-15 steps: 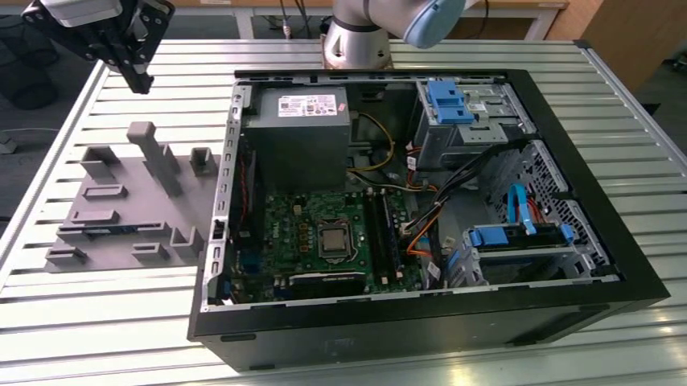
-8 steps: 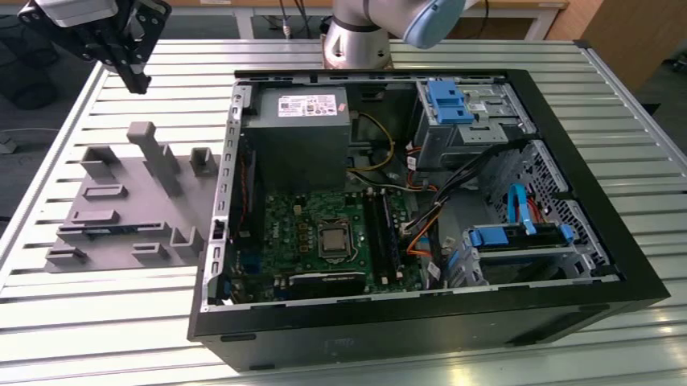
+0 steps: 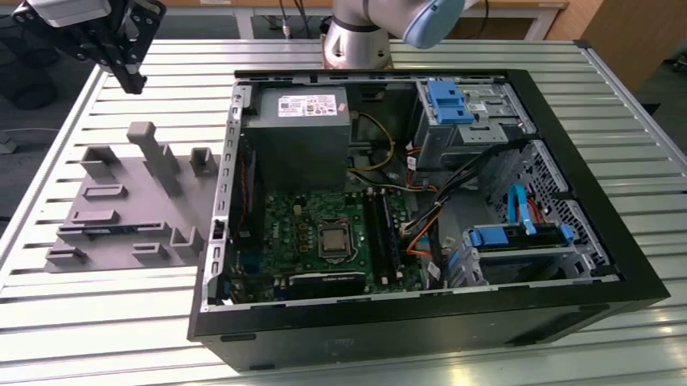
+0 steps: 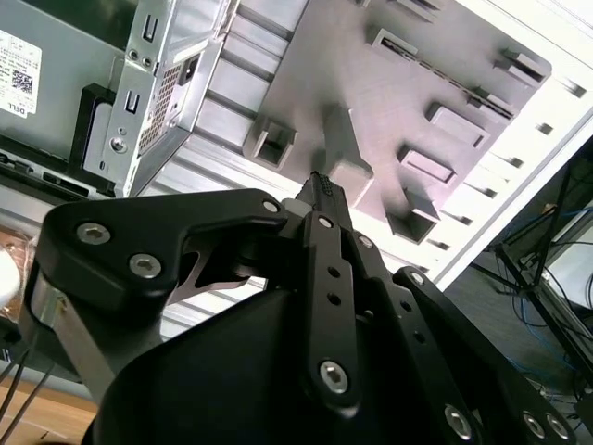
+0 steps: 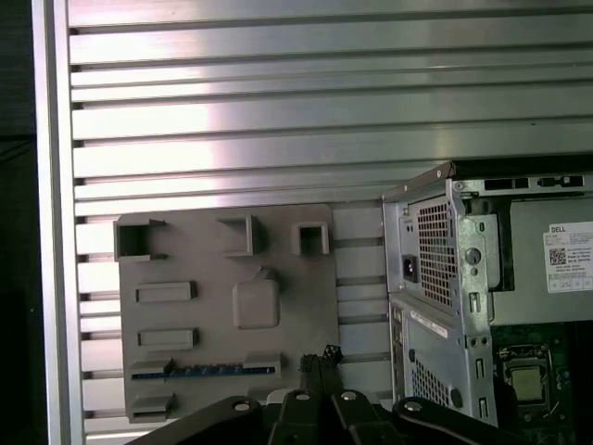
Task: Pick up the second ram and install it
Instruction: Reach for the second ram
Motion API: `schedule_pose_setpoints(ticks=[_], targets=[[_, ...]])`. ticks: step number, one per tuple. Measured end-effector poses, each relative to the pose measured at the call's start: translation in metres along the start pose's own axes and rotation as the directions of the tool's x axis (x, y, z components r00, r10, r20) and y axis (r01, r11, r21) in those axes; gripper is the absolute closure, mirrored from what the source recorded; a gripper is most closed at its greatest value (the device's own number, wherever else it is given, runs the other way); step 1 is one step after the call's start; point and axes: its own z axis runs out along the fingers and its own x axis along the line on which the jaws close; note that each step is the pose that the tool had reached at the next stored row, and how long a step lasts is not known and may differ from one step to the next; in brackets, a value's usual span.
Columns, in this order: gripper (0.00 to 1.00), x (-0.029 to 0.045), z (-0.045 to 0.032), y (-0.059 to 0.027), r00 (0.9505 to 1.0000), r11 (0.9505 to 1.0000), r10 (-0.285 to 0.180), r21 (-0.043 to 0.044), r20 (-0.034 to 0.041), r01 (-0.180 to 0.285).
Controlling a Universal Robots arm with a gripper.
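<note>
The second ram [image 5: 204,372] lies on edge in a long slot of the grey holder plate [image 5: 213,269], showing as a thin dark strip with a blue line. In the exterior view the ram [image 3: 109,232] sits toward the near end of the holder plate [image 3: 118,193]. My gripper [image 3: 133,83] hangs high above the table beyond the plate's far end, fingers shut with nothing between them. In the first wrist view the gripper [image 5: 320,357] tips appear beside the ram's end nearer the case. The second wrist view has the shut gripper [image 4: 320,184] over the plate [image 4: 389,120].
An open black computer case [image 3: 612,265] lies on the slatted metal table [image 3: 108,322] beside the plate. Inside are a green motherboard [image 3: 311,217], long black slots [image 3: 381,233], a grey power supply [image 3: 301,129], blue drive brackets [image 3: 446,100] and loose cables. Several blocks stand up from the plate.
</note>
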Motion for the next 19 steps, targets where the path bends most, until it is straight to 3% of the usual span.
schedule_pose_setpoints(ticks=[19], targets=[[0.89, 0.0128, -0.0003, -0.0009, 1.0, 1.0, 0.0, 0.0, 0.0, 0.0]])
